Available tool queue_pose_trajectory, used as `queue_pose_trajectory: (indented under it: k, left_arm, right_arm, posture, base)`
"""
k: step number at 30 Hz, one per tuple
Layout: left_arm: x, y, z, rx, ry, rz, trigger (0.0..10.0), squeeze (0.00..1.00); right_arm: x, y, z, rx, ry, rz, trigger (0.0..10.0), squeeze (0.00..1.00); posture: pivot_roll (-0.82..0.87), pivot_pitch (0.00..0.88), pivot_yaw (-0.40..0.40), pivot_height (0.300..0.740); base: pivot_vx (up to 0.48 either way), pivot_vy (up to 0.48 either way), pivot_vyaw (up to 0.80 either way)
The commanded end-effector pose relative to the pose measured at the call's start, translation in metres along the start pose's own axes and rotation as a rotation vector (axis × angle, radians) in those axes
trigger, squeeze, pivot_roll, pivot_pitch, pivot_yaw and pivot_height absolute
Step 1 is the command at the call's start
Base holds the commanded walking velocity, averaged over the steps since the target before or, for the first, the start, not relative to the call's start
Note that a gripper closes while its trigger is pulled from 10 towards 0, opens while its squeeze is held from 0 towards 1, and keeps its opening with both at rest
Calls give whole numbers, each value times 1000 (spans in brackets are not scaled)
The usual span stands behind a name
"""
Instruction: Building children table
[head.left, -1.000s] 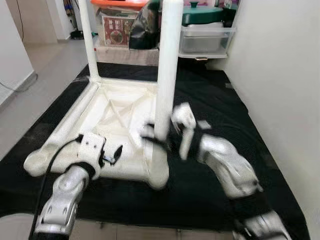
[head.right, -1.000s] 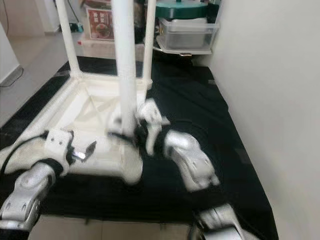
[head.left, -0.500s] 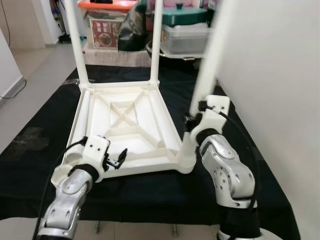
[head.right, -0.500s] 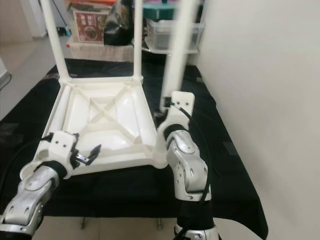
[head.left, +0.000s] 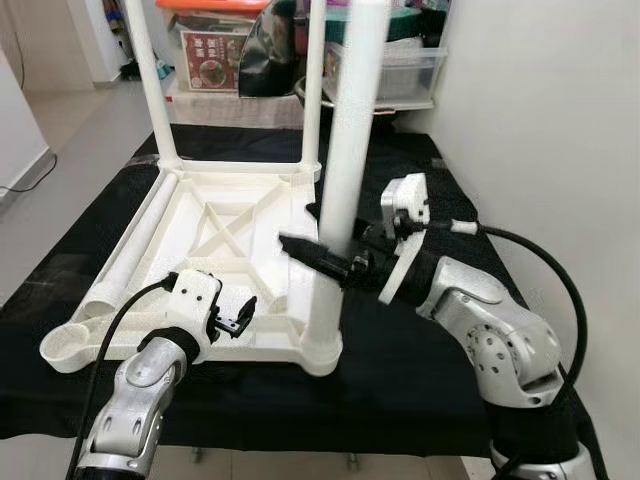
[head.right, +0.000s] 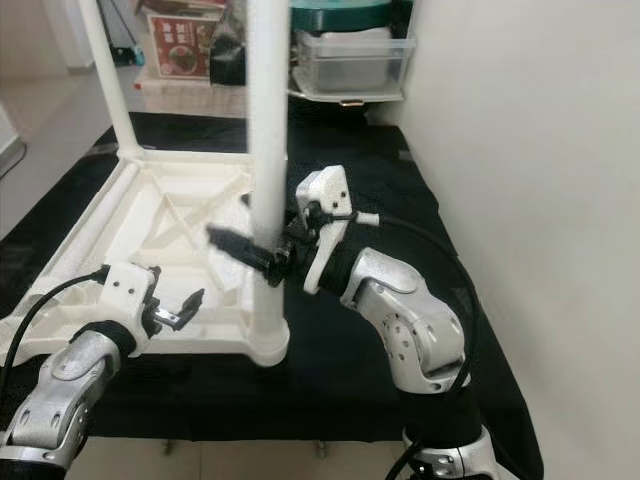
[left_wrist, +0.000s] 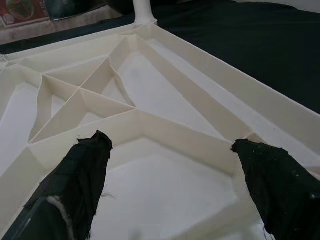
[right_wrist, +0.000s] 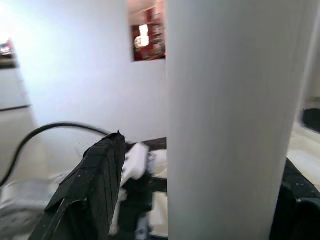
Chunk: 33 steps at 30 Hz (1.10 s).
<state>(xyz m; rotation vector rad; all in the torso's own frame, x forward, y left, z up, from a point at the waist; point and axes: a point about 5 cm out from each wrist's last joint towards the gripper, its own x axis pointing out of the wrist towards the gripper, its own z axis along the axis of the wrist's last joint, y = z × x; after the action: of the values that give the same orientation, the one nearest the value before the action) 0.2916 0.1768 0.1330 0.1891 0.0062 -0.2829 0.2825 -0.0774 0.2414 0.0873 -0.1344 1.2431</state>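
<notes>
The upturned white table top lay on a black cloth, underside up so legs could slot into its corners. 3 legs stood upright; the near right leg sat in its corner socket. The right gripper straddled that leg, fingers either side, moving quickly around it. The left gripper hovered open and empty over the near edge beside the loose leg, likely the next part.
</notes>
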Motion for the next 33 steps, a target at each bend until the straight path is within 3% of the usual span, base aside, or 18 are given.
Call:
queue_pose_trajectory:
  k: [1, 2, 3, 7, 10, 11, 14, 17, 18, 20, 21, 22, 23, 24, 29, 30, 31, 33]
  left_arm:
    - [3, -2, 0, -10, -1, -9, 10000, 0]
    - [2, -1, 0, -8, -3, -5, 10000, 0]
    - [1, -1, 0, -8, -4, -4, 10000, 0]
    - [0, 0, -1, -7, -2, -1, 10000, 0]
    - [-3, 1, -3, -4, 4, 2, 10000, 0]
    - [-3, 1, -3, -4, 4, 2, 10000, 0]
    - [-3, 0, -3, -4, 3, 0, 10000, 0]
    - [-2, 0, -2, -6, 2, -1, 10000, 0]
    - [-2, -1, -3, -7, 4, -10, 10000, 0]
    - [-2, -2, -3, -8, 6, -15, 10000, 0]
    - [-2, -3, -4, -8, 8, -20, 10000, 0]
    - [-2, -3, -4, -8, 8, -20, 10000, 0]
    - [-1, -3, -4, -7, 9, -23, 10000, 0]
    - [-1, -3, -4, -7, 9, -23, 10000, 0]
    - [1, -1, -2, -5, 5, -20, 10000, 0]
    - [1, -1, -2, -6, 4, -19, 10000, 0]
    - [1, -1, -2, -6, 4, -19, 10000, 0]
    - [0, -1, -3, -7, 4, -19, 10000, 0]
  right_arm:
    - [9, 6, -17, 19, 54, 90, 9922, 0]
    - [20, 2, -31, 30, 96, 87, 1059, 0]
    - [22, 1, -33, 33, 105, 88, 0, 0]
    - [25, -10, -40, 28, 151, -24, 0, 0]
    - [3, -69, -69, 41, 320, -779, 0, 0]
    - [3, -69, -69, 41, 320, -779, 0, 0]
    - [-26, -81, -72, 44, 307, -1131, 0, 0]
    - [-31, -76, -65, 19, 268, -1206, 0, 0]
    - [-21, -56, -55, -9, 226, -1185, 8078, 0]
    - [-15, -50, -54, -3, 220, -1150, 8078, 0]
    - [-9, -44, -51, -22, 207, -1112, 10000, 0]
    - [-9, -44, -51, -22, 207, -1112, 10000, 0]
    - [-5, -41, -46, -20, 163, -1068, 10000, 255]
    - [-4, -41, -43, -12, 128, -1039, 10000, 1000]
    - [1, -52, -25, -10, 56, -917, 10000, 1000]
    - [4, -56, -18, -5, 27, -829, 10000, 0]
    - [4, -56, -18, -5, 27, -829, 10000, 0]
    - [9, -47, -5, 12, -43, -597, 10000, 0]
  posture:
    - [125, 0, -90, 740]
    - [133, 0, -96, 740]
    - [133, 0, -96, 740]
    - [133, 0, -96, 740]
    - [126, 0, -90, 740]
    - [126, 0, -90, 740]
    - [125, 0, -89, 740]
    - [122, 0, -82, 740]
    - [105, 0, -67, 740]
    - [105, 0, -67, 740]
    - [102, 0, -65, 740]
    - [102, 0, -65, 740]
    - [100, 0, -62, 740]
    - [100, 0, -62, 740]
    - [100, 0, -64, 740]
    - [98, 0, -63, 740]
    - [98, 0, -63, 740]
    - [95, 0, -63, 740]
  base:
    - [0, 0, 0]
    - [0, 0, 0]
    - [0, 0, 0]
    - [0, 0, 0]
    - [0, 0, 0]
    - [0, 0, 0]
    - [0, 0, 0]
    - [0, 0, 0]
    - [0, 0, 0]
    - [0, 0, 0]
    - [0, 0, 0]
    - [0, 0, 0]
    - [0, 0, 0]
    - [0, 0, 0]
    - [0, 0, 0]
    - [0, 0, 0]
    - [0, 0, 0]
    - [0, 0, 0]
